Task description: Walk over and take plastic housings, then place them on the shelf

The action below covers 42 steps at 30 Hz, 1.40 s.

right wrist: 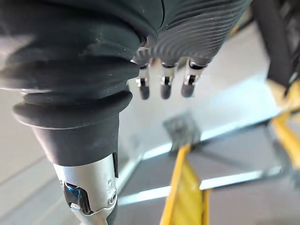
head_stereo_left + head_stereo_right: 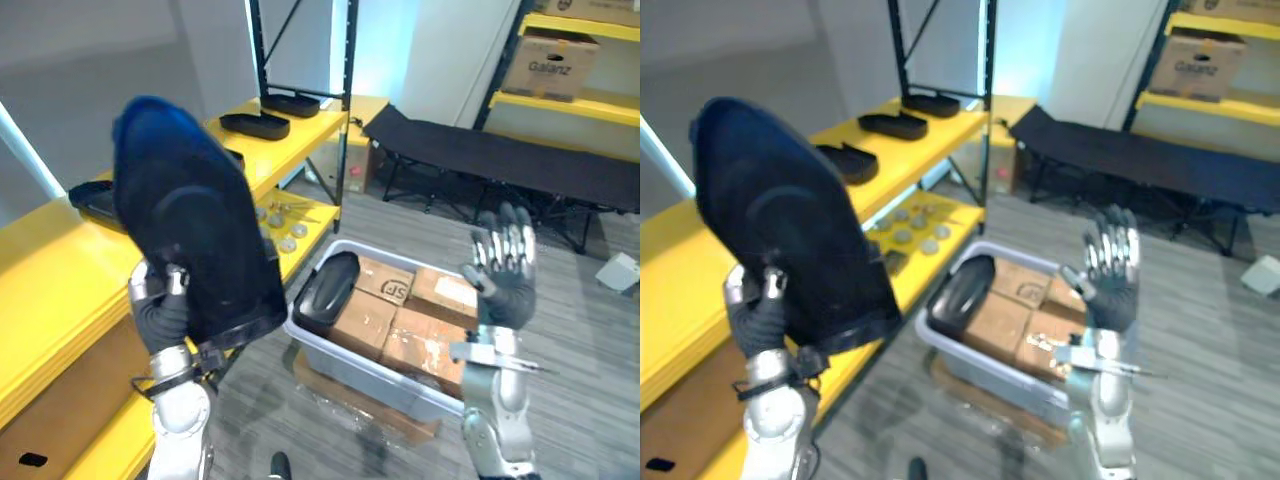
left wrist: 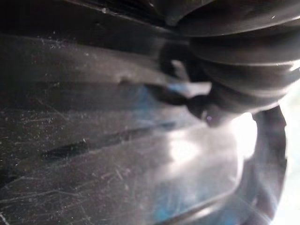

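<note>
Left robot hand (image 2: pixel 158 312) is clamping the lower edge of a large black teardrop-shaped plastic housing (image 2: pixel 195 235), holding it upright beside the yellow metal shelf (image 2: pixel 50 280), probably to clear the board's edge before laying it flat. Right robot hand (image 2: pixel 503 275) is hovering empty, fingers straight and spread, by the grey plastic bin (image 2: pixel 370 378), where a second black housing (image 2: pixel 328 285) is leaning on brown cardboard boxes (image 2: pixel 400 322), likely next.

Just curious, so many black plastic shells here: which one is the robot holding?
The large black plastic housing raised upright in its left hand; the others rest on the yellow shelf or in the grey plastic bin.
</note>
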{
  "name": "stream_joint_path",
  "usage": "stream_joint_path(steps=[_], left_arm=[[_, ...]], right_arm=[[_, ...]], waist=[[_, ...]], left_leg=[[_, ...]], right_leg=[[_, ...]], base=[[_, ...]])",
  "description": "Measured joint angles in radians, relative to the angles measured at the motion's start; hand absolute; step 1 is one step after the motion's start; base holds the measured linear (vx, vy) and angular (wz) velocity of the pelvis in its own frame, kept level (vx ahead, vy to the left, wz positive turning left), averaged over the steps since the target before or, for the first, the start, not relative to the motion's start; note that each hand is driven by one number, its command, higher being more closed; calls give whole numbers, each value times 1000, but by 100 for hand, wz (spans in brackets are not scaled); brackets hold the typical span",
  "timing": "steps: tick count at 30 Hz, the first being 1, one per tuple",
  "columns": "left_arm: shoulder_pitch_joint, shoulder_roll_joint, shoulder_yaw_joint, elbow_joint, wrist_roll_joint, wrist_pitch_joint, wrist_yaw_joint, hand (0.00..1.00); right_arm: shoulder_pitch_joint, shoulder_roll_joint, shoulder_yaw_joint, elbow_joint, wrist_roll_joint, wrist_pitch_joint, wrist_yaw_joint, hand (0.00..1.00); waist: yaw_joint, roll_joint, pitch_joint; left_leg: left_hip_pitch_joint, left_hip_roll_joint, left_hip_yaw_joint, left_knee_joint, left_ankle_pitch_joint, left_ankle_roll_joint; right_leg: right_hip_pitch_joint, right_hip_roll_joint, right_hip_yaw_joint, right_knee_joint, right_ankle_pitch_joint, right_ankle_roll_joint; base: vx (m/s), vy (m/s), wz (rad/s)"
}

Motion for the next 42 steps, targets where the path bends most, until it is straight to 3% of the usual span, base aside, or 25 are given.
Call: stream_joint_path(steps=[5,13,19,24,27,30,32,36,39,42], left_arm=[[59,-24,29,-66,-83,-40,-26,100],[71,-45,41,-110,-103,-42,-68,100],[92,-54,87,-178,-55,-35,-31,100],[121,-57,161,-193,-55,-22,-21,100],[143,-56,194,-193,-57,-23,-23,100],[142,-56,217,-193,-67,-36,-37,100],[139,-54,220,-193,-79,-38,-50,100],[90,-52,164,-190,-112,-39,-127,100],[96,-51,154,-164,-115,-45,-145,100],[96,-52,149,-144,-114,-43,-138,100]], right_arm=[[40,28,-32,102,-22,80,35,0],[35,32,-24,127,-58,92,71,0],[-34,32,69,180,-38,127,181,0],[-171,26,262,253,-117,143,210,0],[-262,22,301,289,-151,140,187,0],[-308,12,296,292,-156,140,141,0],[-318,10,292,292,-156,140,121,0],[-269,-2,242,265,-177,143,50,0],[-217,-5,177,232,-169,143,51,0],[-193,-15,127,232,-151,140,95,0]], waist=[[-5,0,6],[-2,4,17],[11,4,20],[91,6,22],[133,3,25],[148,-3,28],[148,-6,31],[116,-25,56],[120,-33,61],[114,-20,72]], left_leg=[[-1,1,23,0,-6,0],[-3,-7,23,0,-9,4],[-51,-11,-38,0,-5,-3],[-65,-26,-146,0,6,-17],[-71,-39,-201,1,18,-15],[-70,-61,-256,1,24,-8],[-70,-64,-286,1,23,-7],[-71,-88,-422,0,21,-4],[-72,-96,-446,1,36,-8],[-69,-95,-447,2,55,-13]], right_leg=[[-14,-6,9,1,0,0],[-15,-15,9,3,0,0],[-17,-15,-78,2,0,0],[40,-11,-198,0,-12,10],[74,-10,-254,4,-23,14],[104,-15,-295,22,-47,9],[106,-10,-278,42,-73,3],[88,75,-28,126,-229,-19],[86,76,-39,163,-253,-29],[87,79,-43,180,-253,-24]], base=[[17,-8,-11],[0,0,0],[13,-8,25],[19,-17,65],[37,-17,57],[31,0,54],[-5,-20,50],[-59,-112,95],[2,-89,43],[1,-69,8]])
